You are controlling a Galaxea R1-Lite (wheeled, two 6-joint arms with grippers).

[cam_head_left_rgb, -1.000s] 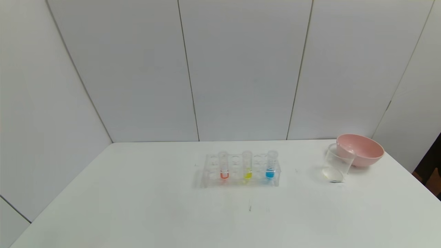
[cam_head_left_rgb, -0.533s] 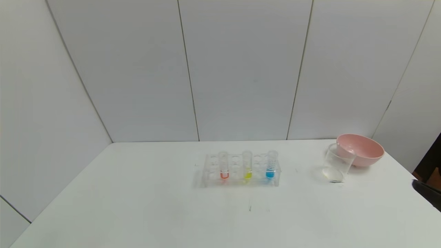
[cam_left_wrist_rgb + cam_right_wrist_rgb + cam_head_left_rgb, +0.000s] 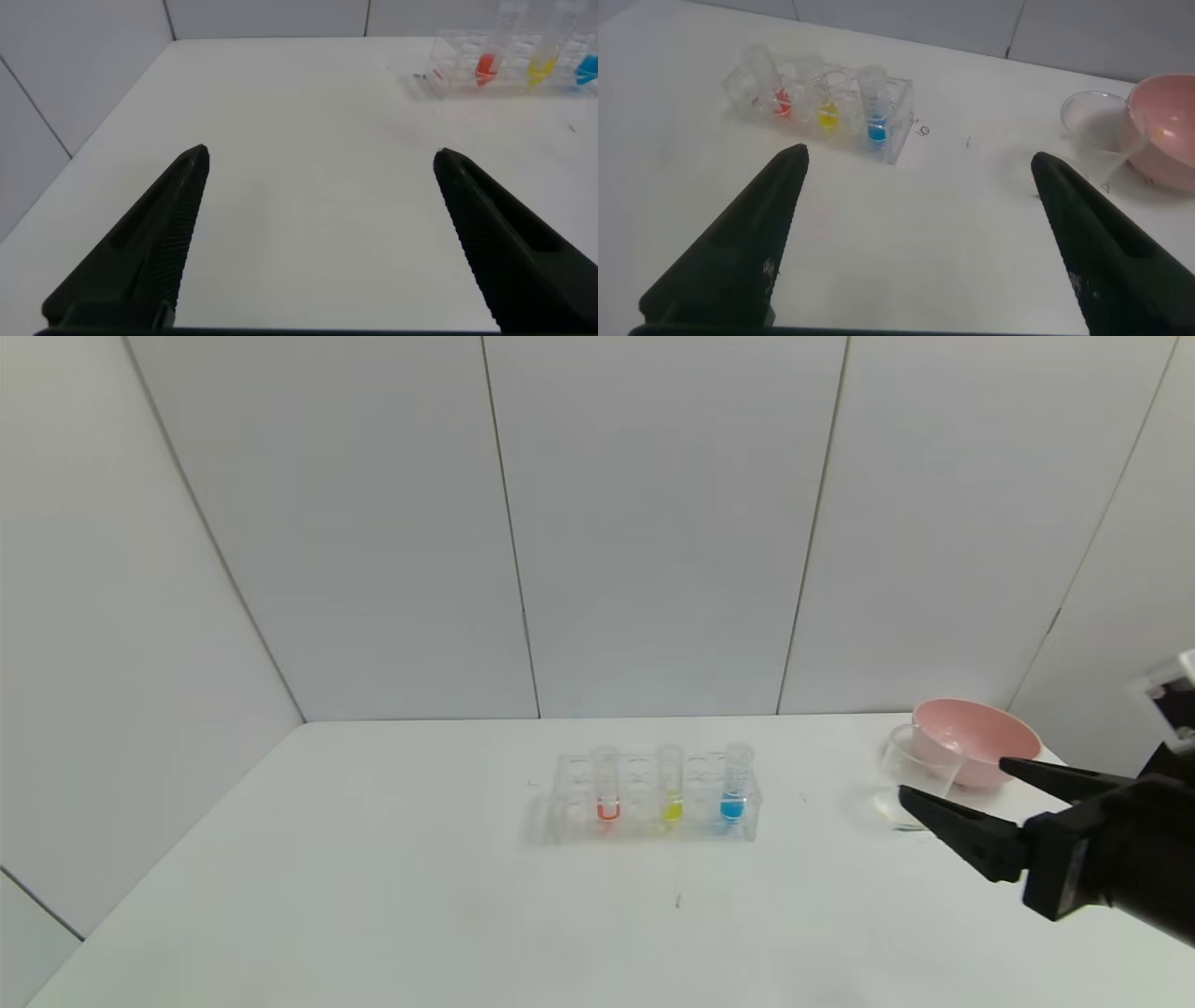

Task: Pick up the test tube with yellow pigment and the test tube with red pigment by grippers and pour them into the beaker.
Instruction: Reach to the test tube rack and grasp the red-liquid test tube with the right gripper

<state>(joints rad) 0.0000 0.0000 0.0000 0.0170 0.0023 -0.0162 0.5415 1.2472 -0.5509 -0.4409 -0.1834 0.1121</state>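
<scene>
Right end effector: my right end effector [image 3: 952, 782] hangs above the bench [image 3: 373, 896] at about 4 o'clock of the rack, its two black fingers spread wide apart and holding nothing, tips pointing toward 9 o'clock.
Left end effector: my left end effector [image 3: 322, 161] is out of the head view; its own wrist view shows its fingers wide apart over bare bench, gripping nothing, with the rack far off.
Rack: a clear tube rack [image 3: 653, 798] stands mid-bench with three tubes upright in it.
Red tube: the test tube with red pigment [image 3: 607, 784] sits in the rack at the 9 o'clock end.
Yellow tube: the test tube with yellow pigment [image 3: 669, 782] stands in the middle, between the red one and the blue tube [image 3: 736, 781].
Beaker: the beaker [image 3: 915, 777] stands at 3 o'clock of the rack, well apart from it, just beside the pink bowl [image 3: 976, 740]; my right lower fingertip overlaps its base in the head view.
</scene>
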